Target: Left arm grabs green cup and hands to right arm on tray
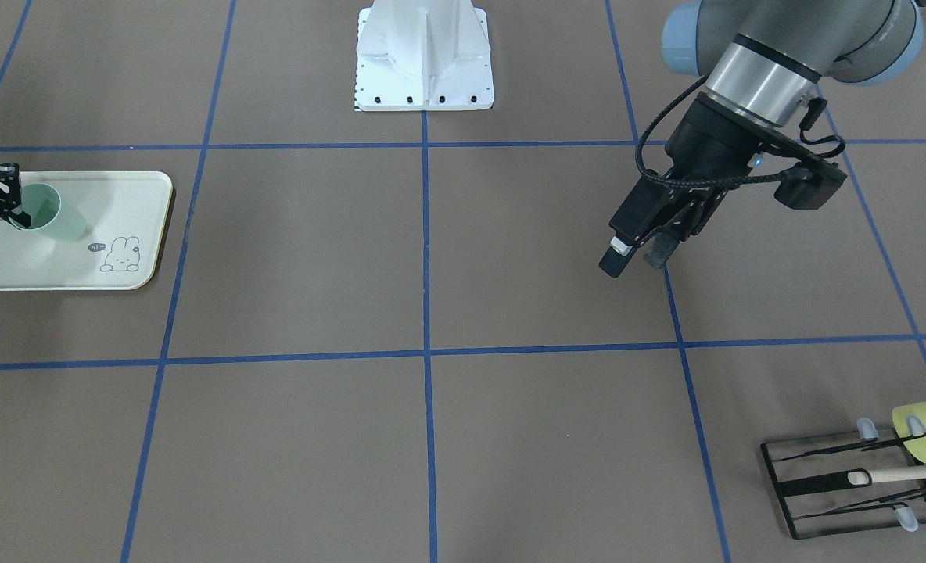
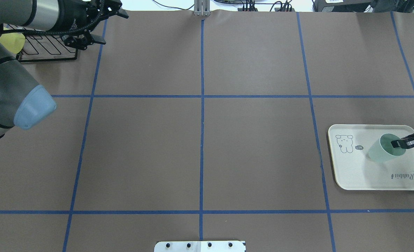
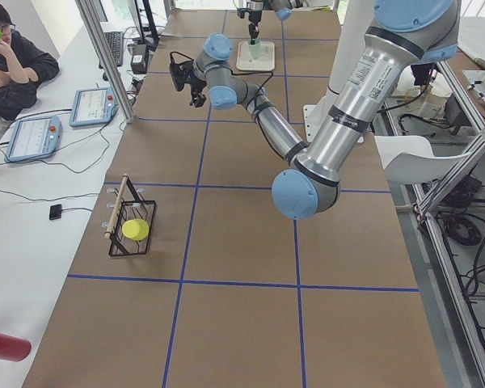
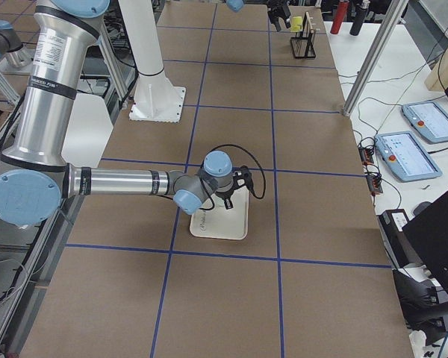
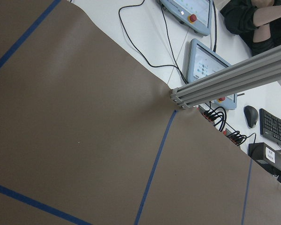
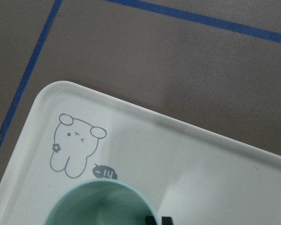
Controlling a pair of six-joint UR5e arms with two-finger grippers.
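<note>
The green cup (image 2: 382, 154) sits at the right edge of the overhead view, on the tray (image 2: 368, 175), in the half away from the rabbit drawing. It looks upright, though I cannot tell whether its base is fully seated. The right end effector (image 2: 397, 143) is clenched on the cup's rim, one finger inside the mouth and one outside.

The step in hand seems to be setting the cup down and letting go. To do it well, the cup should be lowered until its base lies flat on the tray before the fingers part (a light tumbler pinched at the rim tips easily). After parting, the end effector should rise straight up so the inner finger clears the rim without dragging it sideways.

The left end effector (image 1: 635, 259) hangs released and empty, well apart in the right half of the front-facing view. It is above the table (image 2: 200, 140) and near the wire rack (image 1: 846, 485), so it does not crowd the placement.
</note>
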